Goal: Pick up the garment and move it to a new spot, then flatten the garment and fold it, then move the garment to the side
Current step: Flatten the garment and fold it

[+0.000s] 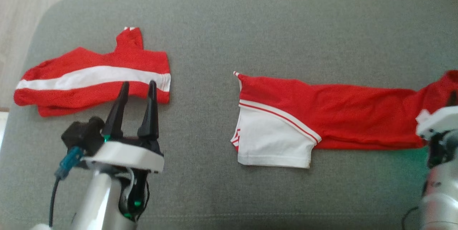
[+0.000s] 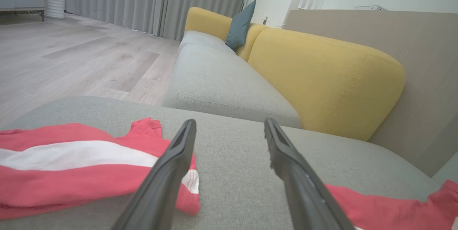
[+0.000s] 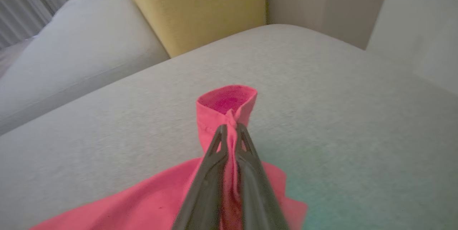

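1. Stretching across the grey sofa seat [image 1: 286,26], the long red garment [image 1: 340,115] lay flat right of centre. Its white panel [image 1: 272,140] was at the left end, and its right end rose off the cushion near the frame's edge.
2. A striped garment [image 1: 89,78], red with one white band, lay folded well apart on the seat's left side.
3. The right gripper [image 3: 231,127] was pinched tight on the long red garment. Red cloth was squeezed between its fingers, and a small cuff-like opening stood up just past the tips.
4. The left gripper [image 1: 139,84] held nothing and its fingers were spread wide. They were over the near edge of the striped garment, but whether the tips touched the cloth could not be told.
5. In the head view the right gripper was cut by the right edge and blurred — its fingers were hard to make out there, and the long red garment's end ran out of frame.
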Available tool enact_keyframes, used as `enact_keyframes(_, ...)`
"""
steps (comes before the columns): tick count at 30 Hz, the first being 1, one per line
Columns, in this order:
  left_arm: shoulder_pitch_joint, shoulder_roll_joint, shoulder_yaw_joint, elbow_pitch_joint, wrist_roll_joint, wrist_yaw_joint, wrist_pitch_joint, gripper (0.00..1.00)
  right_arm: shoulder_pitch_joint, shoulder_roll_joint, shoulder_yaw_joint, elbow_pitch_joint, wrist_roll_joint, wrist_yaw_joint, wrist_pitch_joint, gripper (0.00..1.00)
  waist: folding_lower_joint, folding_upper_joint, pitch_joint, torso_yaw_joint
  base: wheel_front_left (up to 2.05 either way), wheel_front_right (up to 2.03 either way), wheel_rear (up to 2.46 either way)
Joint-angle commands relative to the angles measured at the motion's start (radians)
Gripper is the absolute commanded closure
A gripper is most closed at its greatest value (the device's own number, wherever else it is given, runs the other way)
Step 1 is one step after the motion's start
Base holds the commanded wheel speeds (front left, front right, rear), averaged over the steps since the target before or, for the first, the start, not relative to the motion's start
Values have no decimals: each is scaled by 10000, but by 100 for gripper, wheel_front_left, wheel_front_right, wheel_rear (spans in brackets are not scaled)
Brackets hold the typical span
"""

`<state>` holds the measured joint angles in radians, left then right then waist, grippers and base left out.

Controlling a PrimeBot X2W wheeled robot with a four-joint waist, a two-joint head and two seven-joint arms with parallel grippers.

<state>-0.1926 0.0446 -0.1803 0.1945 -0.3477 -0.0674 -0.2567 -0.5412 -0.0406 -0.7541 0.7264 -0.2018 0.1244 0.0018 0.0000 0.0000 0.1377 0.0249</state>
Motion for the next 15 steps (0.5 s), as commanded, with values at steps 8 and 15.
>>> enact_keyframes(8, 384, 57, 364, -285, -93, 179, -51, 0, -549, -98, 3676, 486, 3560, 63, 498, 100, 0, 0, -921, 56, 0, 0, 0)
enact_keyframes(15, 568, 57, 352, -314, -88, 219, -51, 0, -8, -98, 7446, -140, 7478, 63, 639, 100, 0, 0, -1100, 54, 0, 0, 0)
